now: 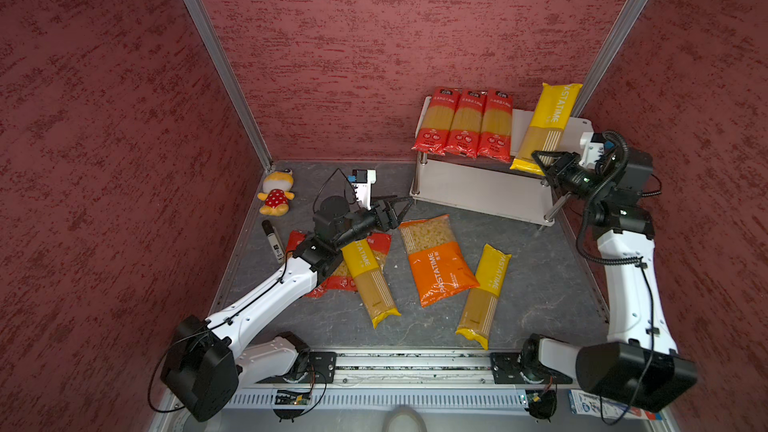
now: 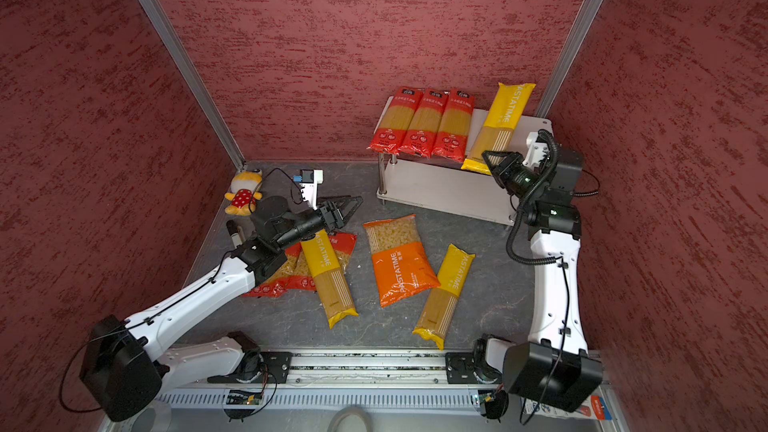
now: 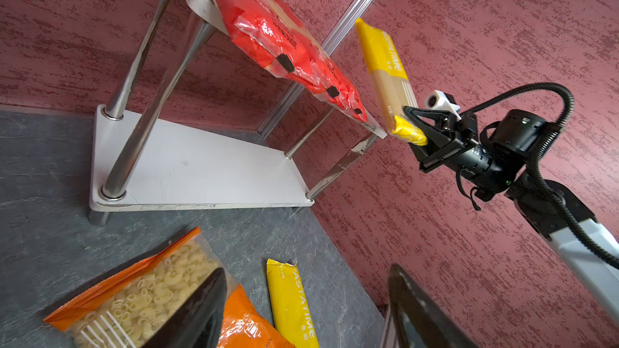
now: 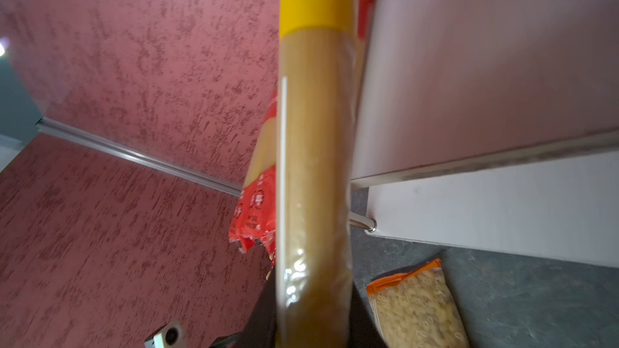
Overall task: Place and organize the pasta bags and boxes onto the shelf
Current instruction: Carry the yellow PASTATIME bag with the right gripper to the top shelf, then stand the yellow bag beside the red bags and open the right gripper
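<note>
At red-walled grey desk's (image 1: 540, 284) back-right corner, white chrome-post shelf (image 1: 478, 193) bears three red spaghetti bags (image 1: 465, 122); right gripper (image 1: 542, 168) clamps long yellow PASTATIME bag (image 1: 548, 122), probably touching it; left gripper (image 1: 403, 201) gapes, empty.

"pastatime" is printed on the orange bag (image 1: 441, 274), the far yellow bag (image 1: 555, 112) and two near yellow bags (image 1: 362, 261).
</note>
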`<move>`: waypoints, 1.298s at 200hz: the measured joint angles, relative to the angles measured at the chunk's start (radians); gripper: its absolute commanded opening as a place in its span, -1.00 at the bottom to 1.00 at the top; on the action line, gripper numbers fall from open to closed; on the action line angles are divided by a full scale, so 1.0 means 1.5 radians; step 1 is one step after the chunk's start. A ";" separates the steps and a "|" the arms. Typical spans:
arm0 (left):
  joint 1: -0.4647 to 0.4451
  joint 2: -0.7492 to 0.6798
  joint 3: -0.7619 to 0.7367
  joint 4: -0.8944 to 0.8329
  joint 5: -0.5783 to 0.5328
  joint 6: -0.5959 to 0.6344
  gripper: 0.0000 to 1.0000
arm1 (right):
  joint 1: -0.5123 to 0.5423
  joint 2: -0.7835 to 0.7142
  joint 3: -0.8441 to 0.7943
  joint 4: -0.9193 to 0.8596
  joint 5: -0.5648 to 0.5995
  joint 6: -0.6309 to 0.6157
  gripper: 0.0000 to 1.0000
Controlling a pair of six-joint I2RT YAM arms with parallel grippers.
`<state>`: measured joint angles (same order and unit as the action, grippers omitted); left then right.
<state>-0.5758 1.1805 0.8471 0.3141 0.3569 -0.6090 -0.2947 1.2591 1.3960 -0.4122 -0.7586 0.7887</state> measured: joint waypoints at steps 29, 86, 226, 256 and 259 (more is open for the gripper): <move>-0.018 0.024 0.000 0.003 -0.002 -0.001 0.50 | -0.006 0.077 0.059 -0.078 -0.014 -0.018 -1.00; -0.053 0.085 0.002 0.031 -0.003 -0.007 0.50 | -0.005 0.106 0.104 -0.134 -0.042 -0.071 -0.57; -0.077 0.095 0.017 0.035 -0.003 0.001 0.50 | -0.044 -0.017 -0.038 -0.051 0.004 -0.054 -0.39; -0.081 0.095 0.017 0.035 -0.003 0.003 0.50 | -0.047 -0.029 -0.049 -0.033 0.014 -0.035 -0.76; -0.082 0.095 0.017 0.034 -0.003 0.003 0.50 | -0.047 -0.028 -0.049 -0.032 0.014 -0.031 -0.79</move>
<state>-0.6987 1.3235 0.8722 0.3656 0.3527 -0.6044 -0.3649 1.2163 1.3220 -0.4595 -0.7380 0.7418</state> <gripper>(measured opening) 0.750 0.161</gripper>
